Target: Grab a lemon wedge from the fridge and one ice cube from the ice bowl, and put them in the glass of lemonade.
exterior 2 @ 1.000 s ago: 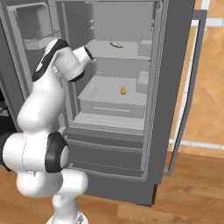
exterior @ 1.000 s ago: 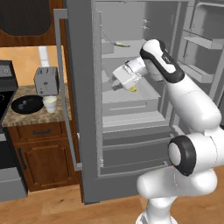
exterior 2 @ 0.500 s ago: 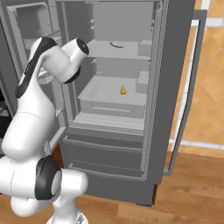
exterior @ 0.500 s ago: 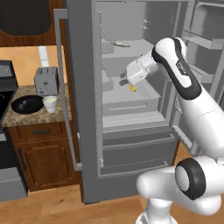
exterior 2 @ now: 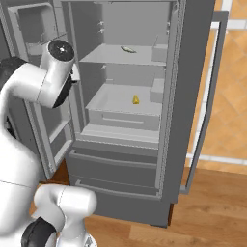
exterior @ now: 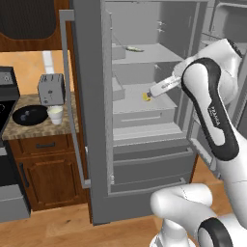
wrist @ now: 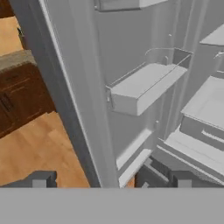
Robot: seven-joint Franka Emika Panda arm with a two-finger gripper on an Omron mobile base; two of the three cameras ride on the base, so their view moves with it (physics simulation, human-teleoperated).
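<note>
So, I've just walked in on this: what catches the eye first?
The fridge stands wide open, both doors swung out. A tiny yellow lemon wedge sits alone on its middle shelf. The white arm reaches in, its open pincer well away from the wedge, not holding it.

fridge (exterior: 91,144): grey steel
lemon wedge (exterior 2: 136,100): bright yellow
ice bowl (exterior: 29,116): black
glass of lemonade (exterior: 55,114): whitish
toaster (exterior: 50,89): grey
counter (exterior: 29,129): speckled brown
floor (exterior 2: 212,202): orange-brown wood
</note>
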